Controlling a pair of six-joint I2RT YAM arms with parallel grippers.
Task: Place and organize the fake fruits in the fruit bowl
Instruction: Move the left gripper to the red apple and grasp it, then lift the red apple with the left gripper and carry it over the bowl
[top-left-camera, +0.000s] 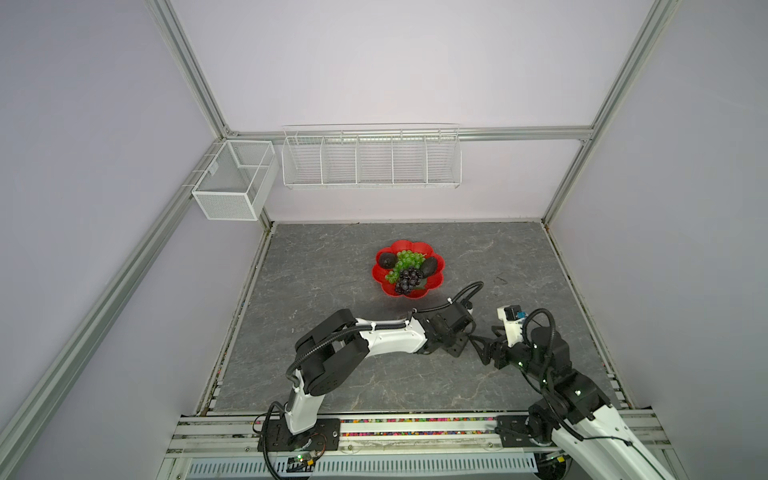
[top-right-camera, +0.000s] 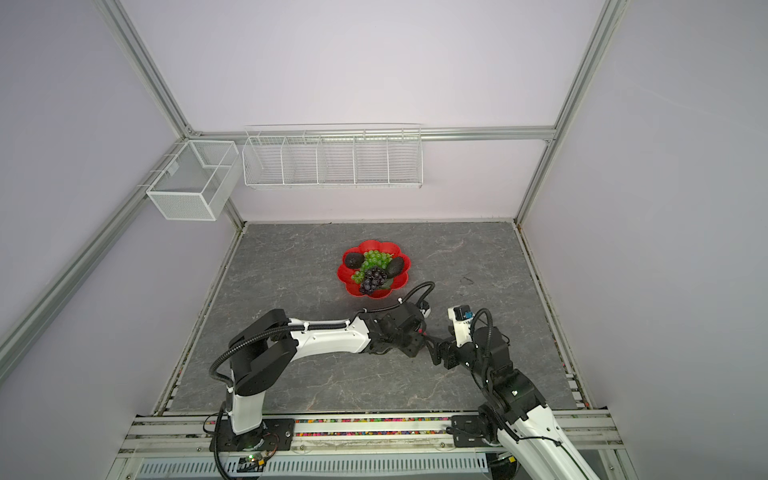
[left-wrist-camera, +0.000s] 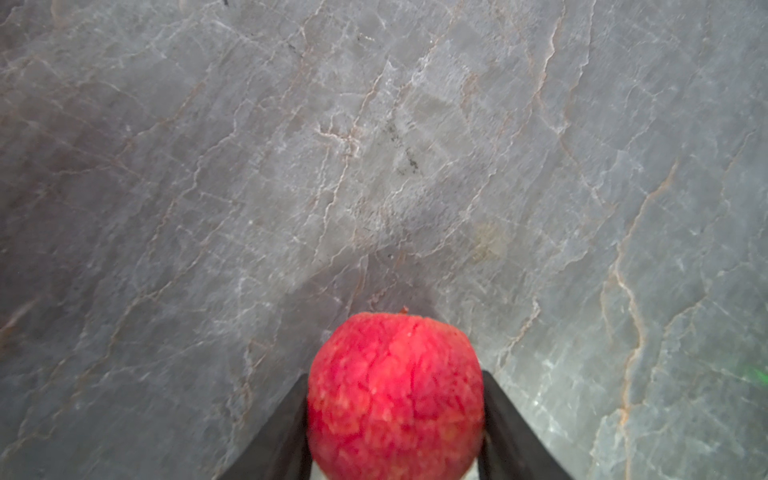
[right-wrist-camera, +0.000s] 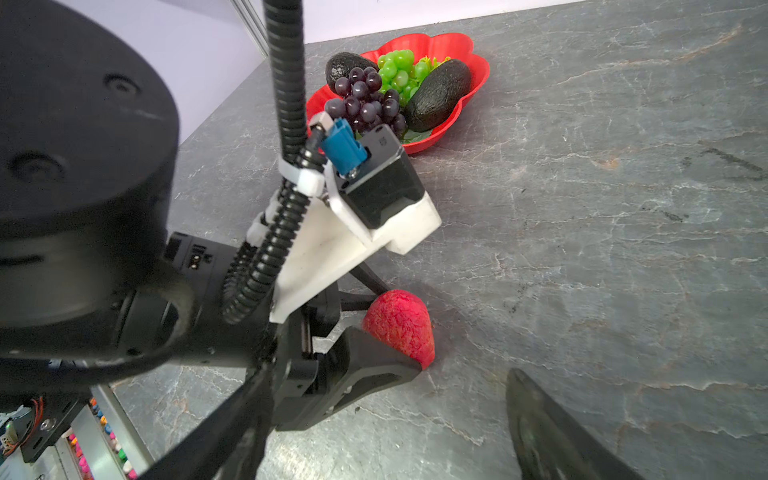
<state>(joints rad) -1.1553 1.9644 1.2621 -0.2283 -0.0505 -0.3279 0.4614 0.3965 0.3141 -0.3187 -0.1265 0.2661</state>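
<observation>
The red scalloped fruit bowl (top-left-camera: 437, 279) (top-right-camera: 343, 274) (right-wrist-camera: 478, 66) sits mid-table. It holds a green grape bunch (top-left-camera: 409, 259) (right-wrist-camera: 399, 68), a dark purple grape bunch (top-left-camera: 407, 280) (right-wrist-camera: 365, 99) and two avocados (top-left-camera: 386, 260) (top-left-camera: 430, 266) (right-wrist-camera: 438, 93). The small red fruit (left-wrist-camera: 395, 395) (right-wrist-camera: 401, 322) rests on the table nearer the front. My left gripper (left-wrist-camera: 395, 376) (top-left-camera: 465, 338) is shut on it, one finger pressing each side. The top views hide this fruit under the left wrist. My right gripper (top-left-camera: 484, 347) stands open just beside it, holding nothing; both of its fingers (right-wrist-camera: 540, 424) show.
White wire baskets (top-left-camera: 372, 160) (top-left-camera: 235, 180) hang on the back wall and back left corner. The grey marble table (top-left-camera: 332, 374) runs to metal frame rails on every side. The two wrists are very close together at front centre-right.
</observation>
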